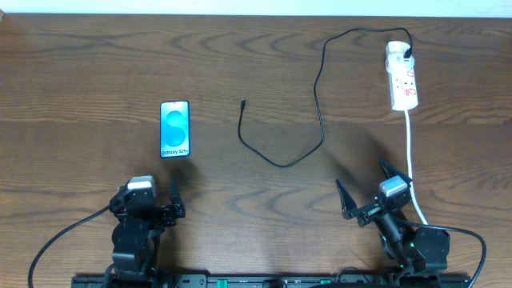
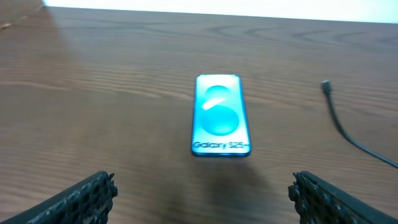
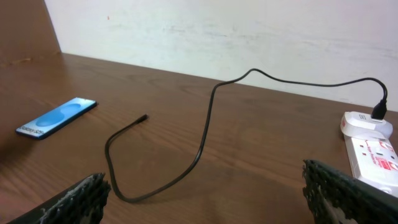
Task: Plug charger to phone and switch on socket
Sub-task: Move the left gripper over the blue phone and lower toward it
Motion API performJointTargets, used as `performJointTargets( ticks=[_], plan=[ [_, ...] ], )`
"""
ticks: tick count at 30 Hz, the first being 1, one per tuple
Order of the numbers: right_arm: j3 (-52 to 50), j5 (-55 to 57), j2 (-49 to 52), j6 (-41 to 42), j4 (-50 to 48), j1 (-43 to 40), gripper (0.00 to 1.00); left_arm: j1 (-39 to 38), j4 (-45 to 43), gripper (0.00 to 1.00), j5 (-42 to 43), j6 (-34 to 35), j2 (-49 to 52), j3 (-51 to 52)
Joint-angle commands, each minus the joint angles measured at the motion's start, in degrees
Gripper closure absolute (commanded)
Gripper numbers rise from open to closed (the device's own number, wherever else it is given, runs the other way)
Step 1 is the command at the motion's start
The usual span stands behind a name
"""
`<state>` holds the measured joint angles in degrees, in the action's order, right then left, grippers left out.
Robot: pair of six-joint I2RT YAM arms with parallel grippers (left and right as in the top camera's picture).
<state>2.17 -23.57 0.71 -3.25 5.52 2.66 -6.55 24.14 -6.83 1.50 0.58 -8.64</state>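
Note:
The phone (image 1: 175, 129) lies flat on the wooden table, screen up, left of centre; it also shows in the left wrist view (image 2: 221, 116) and the right wrist view (image 3: 57, 117). The charger cable (image 1: 318, 96) runs from the socket (image 1: 402, 78) at the back right in a loop to its free plug end (image 1: 243, 104), right of the phone. The cable shows in the right wrist view (image 3: 205, 134), as does the socket (image 3: 371, 146). My left gripper (image 1: 152, 206) is open and empty, near the front edge below the phone. My right gripper (image 1: 370, 192) is open and empty, in front of the cable loop.
The socket's thick white cord (image 1: 413, 164) runs from the strip toward the front edge, just right of my right gripper. A pale wall (image 3: 249, 31) stands behind the table's far edge.

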Motion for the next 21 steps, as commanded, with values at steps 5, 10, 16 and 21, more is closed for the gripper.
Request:
performJointTargets(
  ticks=[5,10,16,21],
  plan=[
    [0.55,0.11,-0.28,-0.46,0.52,0.33,0.01,-0.28,-0.46,0.07,6.49,0.72,3.21,-5.05],
    [4.42,1.07,2.32,-0.48,3.80,0.33,0.01,-0.28,-0.44,0.07,9.35,0.72,12.83,-12.07],
    [12.87,2.67,11.17,-0.70,8.44,0.33,0.01,-0.28,0.79,0.07,12.48,0.72,28.17,-23.23],
    [19.71,2.69,19.89,-0.72,11.39,0.33,0.01,-0.28,4.85,0.07,13.46,0.68,36.57,-30.64]
  ],
)
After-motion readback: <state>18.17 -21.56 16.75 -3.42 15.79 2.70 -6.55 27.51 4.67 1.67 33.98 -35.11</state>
